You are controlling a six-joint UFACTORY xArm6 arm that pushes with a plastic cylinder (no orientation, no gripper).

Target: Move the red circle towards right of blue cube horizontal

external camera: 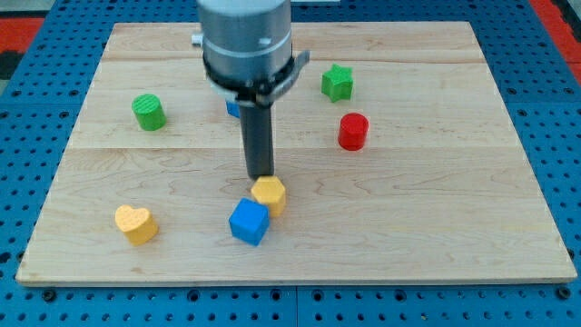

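The red circle (353,131), a short red cylinder, stands right of the board's middle. The blue cube (249,222) sits low on the board near the centre, touching a yellow block (270,194) just above and to its right. My tip (261,174) is the lower end of the dark rod and sits right above the yellow block, close to its top edge. The tip is well to the left of the red circle and slightly below it.
A green star (338,83) lies above the red circle. A green cylinder (149,112) stands at the left. A yellow heart (136,223) lies at the lower left. A blue block (233,108) is mostly hidden behind the arm. The wooden board (454,227) rests on a blue pegboard.
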